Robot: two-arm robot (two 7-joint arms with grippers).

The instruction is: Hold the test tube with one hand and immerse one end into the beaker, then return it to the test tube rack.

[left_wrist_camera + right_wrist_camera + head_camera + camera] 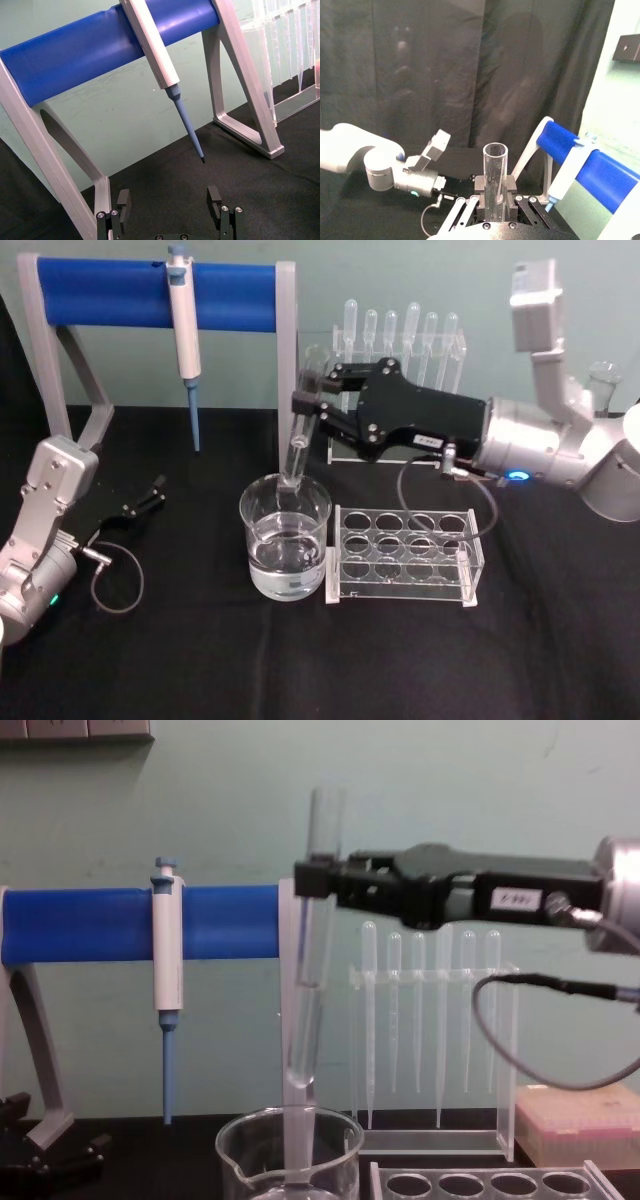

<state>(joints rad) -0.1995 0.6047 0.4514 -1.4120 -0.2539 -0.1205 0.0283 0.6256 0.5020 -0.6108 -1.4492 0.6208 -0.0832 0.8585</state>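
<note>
The test tube (308, 950) hangs nearly upright, rim up, its round bottom just above the mouth of the beaker (285, 540) in the chest view and not touching the water. Your right gripper (318, 880) reaches in from three o'clock with its fingers clamped on the tube's upper part, below the rim. The clear rack (405, 555) sits just beside the beaker at three o'clock. Your left gripper (170, 202) rests low at nine o'clock, fingers apart, holding nothing, facing the pipette (165, 70) on the blue stand (90, 45).
</note>
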